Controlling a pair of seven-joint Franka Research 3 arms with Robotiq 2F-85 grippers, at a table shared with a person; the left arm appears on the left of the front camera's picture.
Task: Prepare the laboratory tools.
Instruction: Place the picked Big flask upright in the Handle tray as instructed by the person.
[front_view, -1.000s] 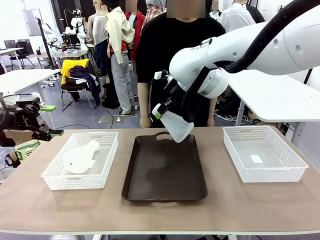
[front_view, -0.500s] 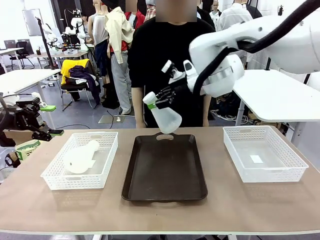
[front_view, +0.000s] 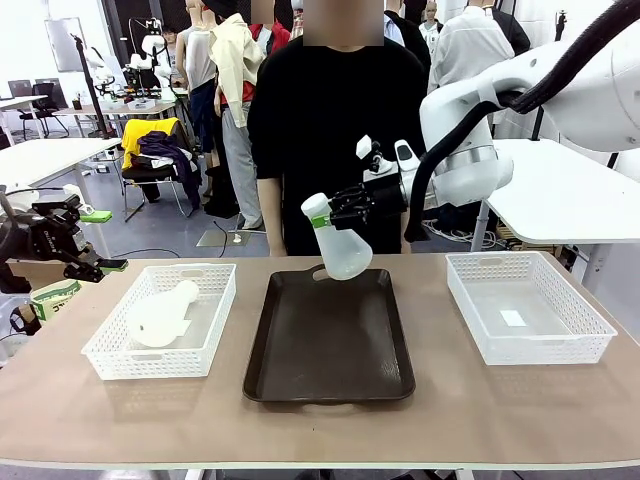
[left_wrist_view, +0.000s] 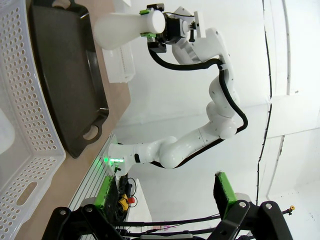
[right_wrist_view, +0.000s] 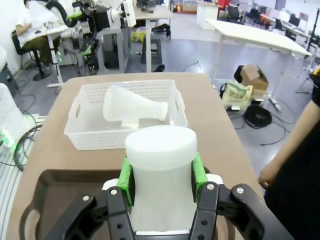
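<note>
We lose part of the neck inside our right gripper (front_view: 325, 215), clenched on a frosted white conical flask (front_view: 346, 252) tilted above the far end of the dark tray (front_view: 330, 350). The other flask (front_view: 160, 318) lies in the left mesh basket (front_view: 150, 365); our left gripper (left_wrist_view: 164, 184) stands released.

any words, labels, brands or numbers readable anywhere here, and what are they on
No text in these pictures can be read.
Raised flask: no print shows.
Lying flask: no print shows.
White slip: looks blank.
Green and white bag: print too blurred to read.
</note>
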